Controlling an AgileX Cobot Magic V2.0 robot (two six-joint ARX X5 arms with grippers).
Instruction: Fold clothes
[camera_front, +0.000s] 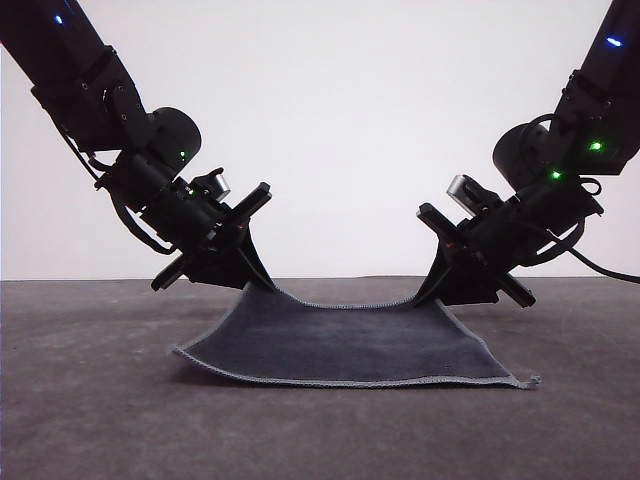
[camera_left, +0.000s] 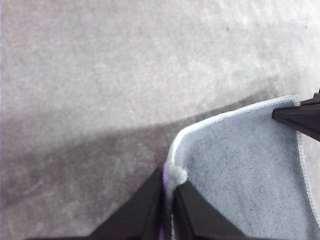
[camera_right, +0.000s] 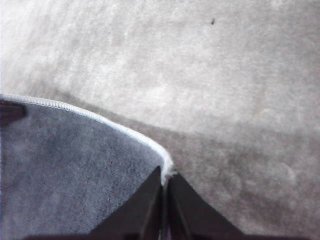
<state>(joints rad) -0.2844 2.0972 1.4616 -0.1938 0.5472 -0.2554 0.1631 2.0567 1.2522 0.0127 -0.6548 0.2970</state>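
Cloth (camera_front: 345, 345) far edge lifted, L tool (camera_front: 262, 285) & R tool (camera_front: 428, 297) clamped on corners (near edge on table (camera_front: 100, 420)).

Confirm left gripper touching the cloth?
Touching. Left wrist view shows the left gripper pinched shut on the cloth at its stitched corner.
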